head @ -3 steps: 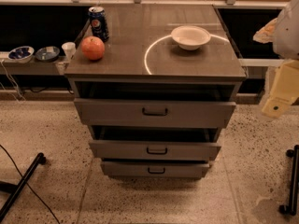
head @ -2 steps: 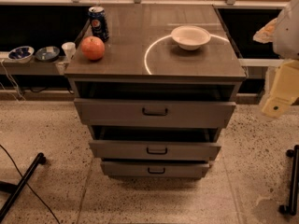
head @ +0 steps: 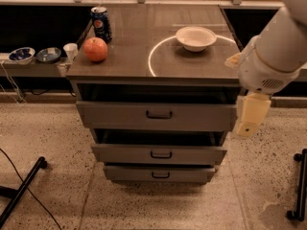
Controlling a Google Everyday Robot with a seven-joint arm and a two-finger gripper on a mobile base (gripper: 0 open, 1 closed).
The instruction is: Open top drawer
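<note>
Speckled stone floor [head: 57,143] fills the lower view, and on it stands the grey-brown metal cabinet [head: 144,61] with three drawers, right where it was a second ago. The big change is the white robot arm [head: 280,42]: it sat at the far right edge before, and now it has swung in and down toward the cabinet's right front corner. The top drawer [head: 115,116] is the tallest and widest grey flat front. It sits just under the cabinet top with a dark gap above it, its front standing forward as before, and it has a small dark handle [head: 159,114] dead centre. Below it the shorter middle drawer [head: 120,154] and the narrower bottom drawer [head: 124,174] have not moved. The cream gripper [head: 250,116] hangs at the right end of the top drawer's front, well apart from the handle. It is wide open, but I cannot tell whether it touches the drawer. On top, a white round bowl [head: 195,37] sits on a thin white ring [head: 154,51] marked on the surface, and a red-orange round fruit [head: 96,49] rests near the left edge. Just behind the fruit stands a blue soda can [head: 101,24] with a red, white and blue Pepsi-style emblem, its lettering too small to read.
</note>
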